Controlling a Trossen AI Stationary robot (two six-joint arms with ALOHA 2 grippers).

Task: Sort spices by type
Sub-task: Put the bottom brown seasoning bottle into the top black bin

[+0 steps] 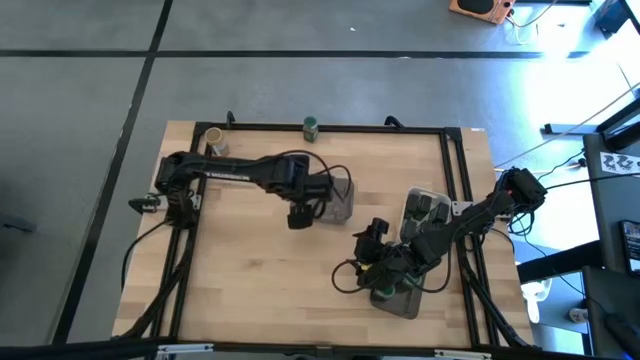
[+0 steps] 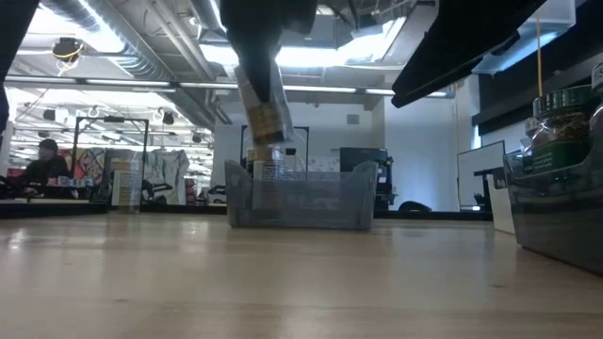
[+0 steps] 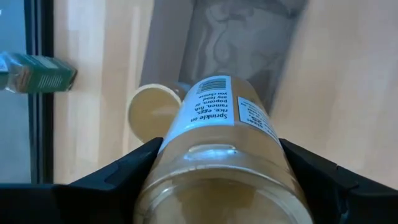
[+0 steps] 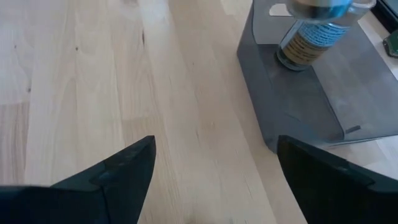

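My left gripper (image 3: 219, 148) is shut on a round spice jar with a tan lid (image 3: 217, 118). It holds the jar just above a clear grey tray (image 1: 340, 200) near the table's middle; the low view shows the jar (image 2: 267, 118) over the tray (image 2: 301, 202). My right gripper (image 1: 372, 240) stands open over bare wood to the right of that tray, with nothing between its fingers (image 4: 214, 149). Another tan-lidded jar (image 1: 213, 140) and a green-lidded jar (image 1: 311, 127) stand at the far edge. My left gripper pinches the jar's round body (image 3: 171, 155) between its two fingers, one on each side. The fingers come steeply from above. The jar hangs below them with its base pointing down and away, clear of the tray.
At the right, a grey tray (image 1: 410, 195) holds small dark tins. Nearer the front edge, a further tray (image 1: 405, 305) holds a green-lidded jar (image 1: 383, 293), which also shows at the low view's right edge (image 2: 565, 104). A black frame (image 1: 455, 180) rims the table. Bare wood lies front left.
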